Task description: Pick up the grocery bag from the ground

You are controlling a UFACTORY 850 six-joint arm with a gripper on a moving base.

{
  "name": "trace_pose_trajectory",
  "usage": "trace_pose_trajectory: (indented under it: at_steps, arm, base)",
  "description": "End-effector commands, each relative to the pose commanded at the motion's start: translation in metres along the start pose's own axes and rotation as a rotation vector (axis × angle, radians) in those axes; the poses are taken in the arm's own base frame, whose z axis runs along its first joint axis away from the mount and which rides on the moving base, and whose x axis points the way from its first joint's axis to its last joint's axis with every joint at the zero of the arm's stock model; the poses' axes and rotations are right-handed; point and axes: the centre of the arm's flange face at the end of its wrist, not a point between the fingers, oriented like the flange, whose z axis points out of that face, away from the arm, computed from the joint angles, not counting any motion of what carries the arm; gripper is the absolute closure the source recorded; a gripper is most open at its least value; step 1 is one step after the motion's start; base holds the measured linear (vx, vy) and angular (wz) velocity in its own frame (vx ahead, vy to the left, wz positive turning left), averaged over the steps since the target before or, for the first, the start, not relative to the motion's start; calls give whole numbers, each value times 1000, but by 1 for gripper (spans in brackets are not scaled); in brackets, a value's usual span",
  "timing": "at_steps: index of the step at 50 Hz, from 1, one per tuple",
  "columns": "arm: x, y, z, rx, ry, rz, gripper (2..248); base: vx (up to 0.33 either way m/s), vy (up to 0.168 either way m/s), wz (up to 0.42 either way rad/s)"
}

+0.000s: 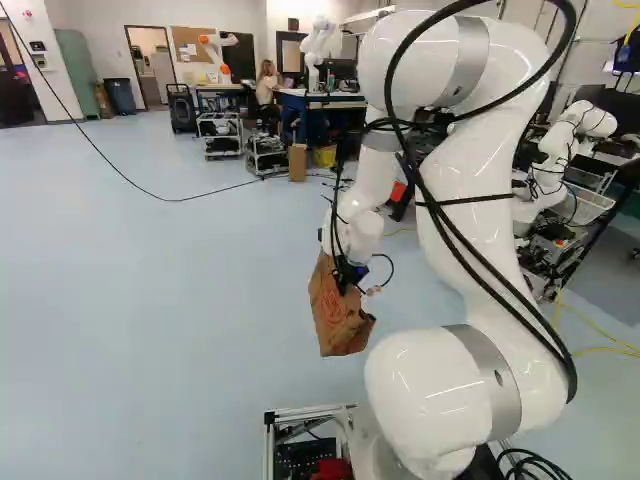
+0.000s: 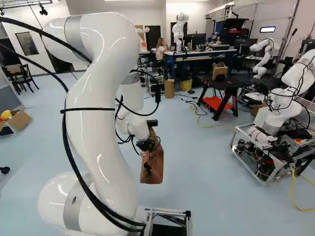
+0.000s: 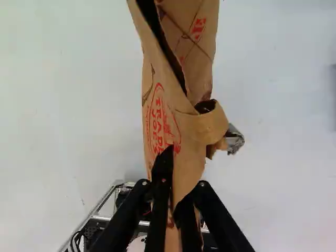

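Observation:
In the left base view my gripper (image 1: 348, 276) points down, with the brown paper grocery bag (image 1: 335, 315) hanging from it. The right base view shows the same bag (image 2: 153, 164) below the wrist, tall and narrow from that side. Seen from the wrist, the gripper (image 3: 177, 207) is shut on the bag's crumpled paper, one dark finger on each side of it. Red print marks the bag (image 3: 197, 142), and a folded paper loop sticks out beside it ahead of the fingers. The bag looks to be held above the floor.
Another robot (image 2: 283, 108) on a wheeled frame stands at the right. Beyond the bag are a black table (image 2: 224, 84) with a red base, a cardboard box (image 1: 297, 162) and workbenches. A black cable (image 1: 165, 199) crosses the floor.

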Motion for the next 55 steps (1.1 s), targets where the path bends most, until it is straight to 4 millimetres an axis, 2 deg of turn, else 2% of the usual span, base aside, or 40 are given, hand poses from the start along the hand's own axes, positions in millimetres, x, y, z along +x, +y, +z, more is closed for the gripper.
trace_pose_trajectory:
  at_steps: [55]
  arm:
    - [-17, -3, -80, -14, 132, -3, 231]
  base:
    - [0, 0, 0]
